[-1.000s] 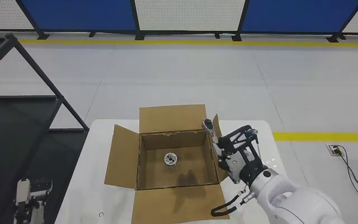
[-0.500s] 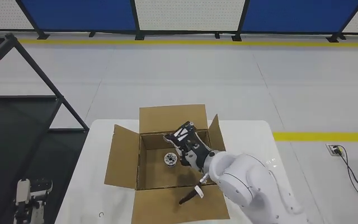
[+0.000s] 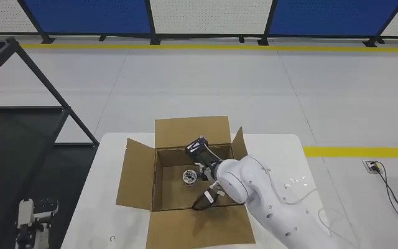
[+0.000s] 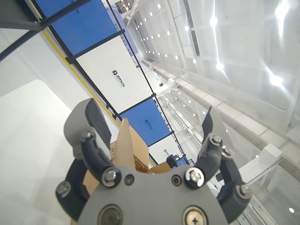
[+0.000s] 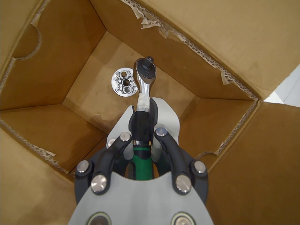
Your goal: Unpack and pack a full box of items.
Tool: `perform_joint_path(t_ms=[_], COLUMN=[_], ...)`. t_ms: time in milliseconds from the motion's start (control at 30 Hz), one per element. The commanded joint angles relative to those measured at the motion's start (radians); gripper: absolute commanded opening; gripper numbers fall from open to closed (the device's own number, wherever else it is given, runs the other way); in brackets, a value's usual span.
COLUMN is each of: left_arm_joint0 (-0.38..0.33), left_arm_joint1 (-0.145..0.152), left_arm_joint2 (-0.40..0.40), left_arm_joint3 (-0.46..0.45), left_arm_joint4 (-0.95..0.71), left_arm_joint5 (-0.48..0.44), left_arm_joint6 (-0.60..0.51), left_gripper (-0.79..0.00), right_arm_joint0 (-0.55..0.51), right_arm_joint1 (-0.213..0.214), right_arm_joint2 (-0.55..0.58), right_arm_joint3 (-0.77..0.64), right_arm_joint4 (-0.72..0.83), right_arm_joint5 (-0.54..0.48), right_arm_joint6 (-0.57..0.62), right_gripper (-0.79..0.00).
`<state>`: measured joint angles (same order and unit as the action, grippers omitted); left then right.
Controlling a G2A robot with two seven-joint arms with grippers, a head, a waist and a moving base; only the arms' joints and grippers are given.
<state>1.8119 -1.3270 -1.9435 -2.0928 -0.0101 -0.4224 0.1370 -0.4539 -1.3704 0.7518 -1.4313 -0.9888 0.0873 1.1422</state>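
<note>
1. The packing step is judged to be in hand. A ratchet wrench [image 5: 143, 78] is clamped by its black-and-green handle in the right gripper [image 5: 143, 118], and its head is pointed down into the open cardboard box [image 5: 211, 24].
2. A round metal disc [image 5: 122, 83] is seen lying on the box floor, just beyond the gripper and beside the wrench head. The two do not touch.
3. The next move is judged to call for the wrench to be lowered onto bare floor beside the disc, clear of the walls and torn flap edges. Only then should it be released.
4. The left gripper [image 4: 152, 115] is held wide with nothing between its pads. It is turned up toward the ceiling [image 4: 234, 47], apart from the box, one side of which is seen beyond it.
5. The box is carried by a white tabletop [image 3: 280, 149], with its flaps folded outward.
6. A pale floor [image 3: 186, 81] is crossed by a yellow line [image 3: 186, 45], and blue and white partition panels [image 3: 205, 15] are set behind it.
</note>
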Motion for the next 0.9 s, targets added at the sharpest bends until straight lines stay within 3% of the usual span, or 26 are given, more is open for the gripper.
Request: perform_joint_path(t_ms=[0, 567, 867], left_arm_joint0=[0.0, 0.0, 0.0], left_arm_joint1=[0.0, 0.0, 0.0], left_arm_joint2=[0.0, 0.0, 0.0], left_arm_joint3=[0.0, 0.0, 0.0], left_arm_joint4=[0.0, 0.0, 0.0], left_arm_joint5=[0.0, 0.0, 0.0], left_arm_joint6=[0.0, 0.0, 0.0], left_gripper=[0.0, 0.0, 0.0], right_arm_joint0=[0.009, 0.098, 0.143], right_arm_joint1=[-0.008, -0.1, -0.155], right_arm_joint2=[-0.013, -0.127, -0.19], right_arm_joint3=[0.028, 0.3, 0.403], right_arm_joint4=[-0.008, -0.021, -0.052], right_arm_joint5=[0.007, 0.03, 0.026], right_arm_joint6=[0.0, -0.066, -0.038], right_gripper=[-0.785, -0.785, -0.785])
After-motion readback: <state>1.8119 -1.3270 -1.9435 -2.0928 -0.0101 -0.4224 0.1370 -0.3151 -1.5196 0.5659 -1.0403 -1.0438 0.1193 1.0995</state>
